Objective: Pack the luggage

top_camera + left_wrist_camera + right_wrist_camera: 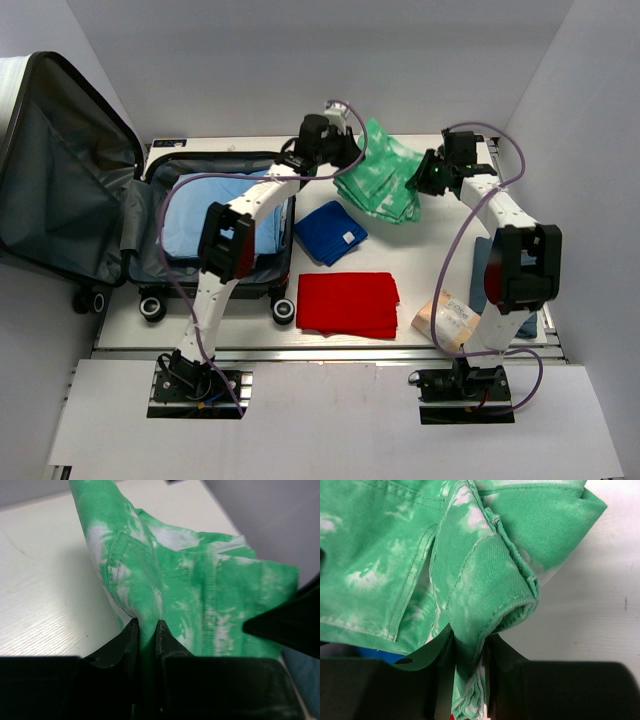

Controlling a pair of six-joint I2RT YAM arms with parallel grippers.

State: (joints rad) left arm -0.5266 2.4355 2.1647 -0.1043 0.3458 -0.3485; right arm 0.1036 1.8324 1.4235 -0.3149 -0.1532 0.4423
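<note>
One light-blue garment (185, 215) lies in the open luggage (215, 158) at the tabletop's (430, 250) left, my left hand (146, 625) and right hand (469, 640) each pinch tight on the green tie-dye garment (385, 185), and the blue cloth (330, 232) and red cloth (347, 303) await packing.

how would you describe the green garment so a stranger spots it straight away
Start at the open luggage on the left, then look right to the far edge. The green garment is there, beyond a blue cloth and red cloth; it alone is white-mottled green.
</note>
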